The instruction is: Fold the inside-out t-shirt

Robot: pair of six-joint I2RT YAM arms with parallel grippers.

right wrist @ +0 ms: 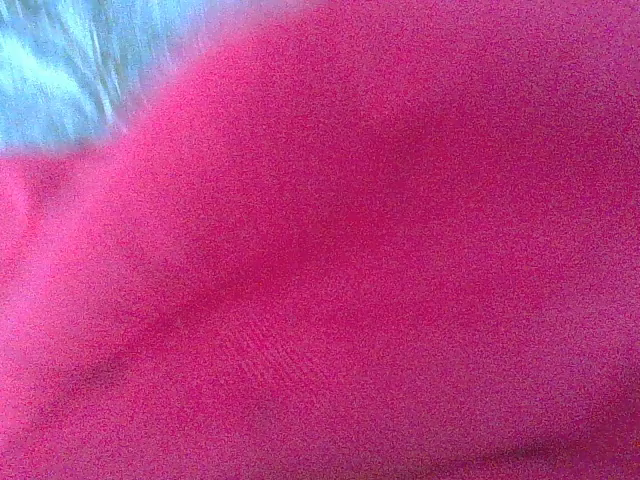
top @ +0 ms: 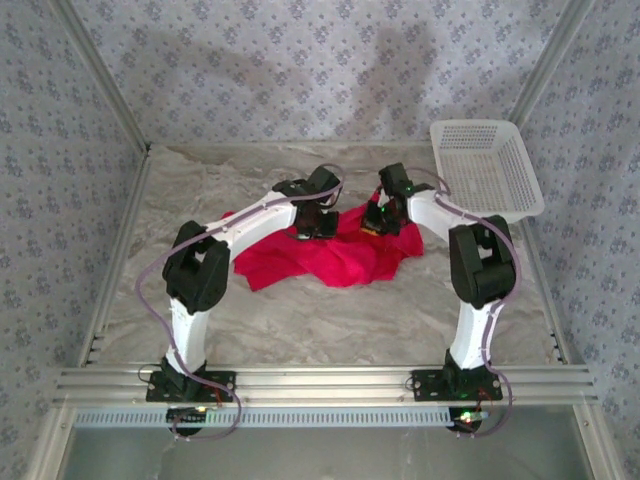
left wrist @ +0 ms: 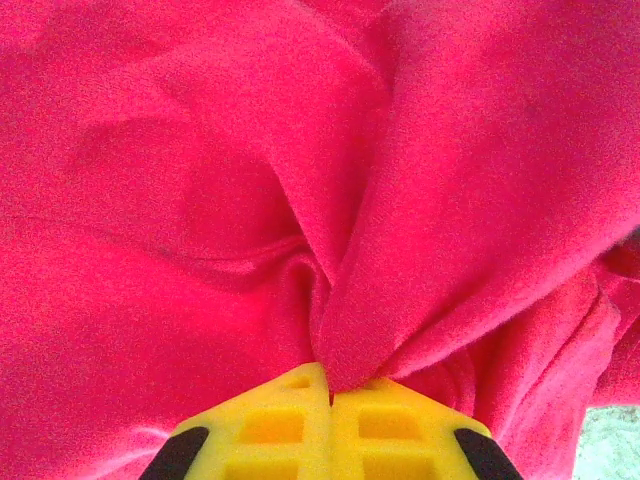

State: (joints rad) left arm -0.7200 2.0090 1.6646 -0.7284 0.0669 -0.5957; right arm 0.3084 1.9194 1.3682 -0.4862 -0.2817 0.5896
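- Overhead, the table (top: pixel 330 325) is a pale slab with a marble pattern; walls (top: pixel 300 60) papered in a grey-blue floral print close it in on three sides; metal posts climb the corners.
- A ribbed aluminium rail (top: pixel 330 380) crosses the 6 o'clock edge; both arm bases are bolted to it.
- A white slatted basket (top: pixel 470 127) sits at about 2 o'clock on the table, apart from the cloth.
- The t-shirt (top: pixel 330 258) lies just beyond the table's centre, toward 12 o'clock; it is plain, bright red and soft; it is crumpled into a low uneven heap, one lobe spreading toward 8 o'clock and another reaching toward 3 o'clock.
- The left gripper (top: pixel 318 222) is down on the 11 o'clock part of the heap; in the left wrist view its yellow fingers (left wrist: pixel 270 425) press together, clenched on a pinched ridge of the t-shirt (left wrist: pixel 150 200); deep creases fan out from the pinch toward 12 o'clock.
- The right gripper (top: pixel 385 218) sits low at the 1 o'clock part of the heap; the right wrist view is blurred, with the t-shirt (right wrist: pixel 350 280) very close and a strip of pale table (right wrist: pixel 60 70) at 10 o'clock; whether this claw is released or clenched cannot be told.
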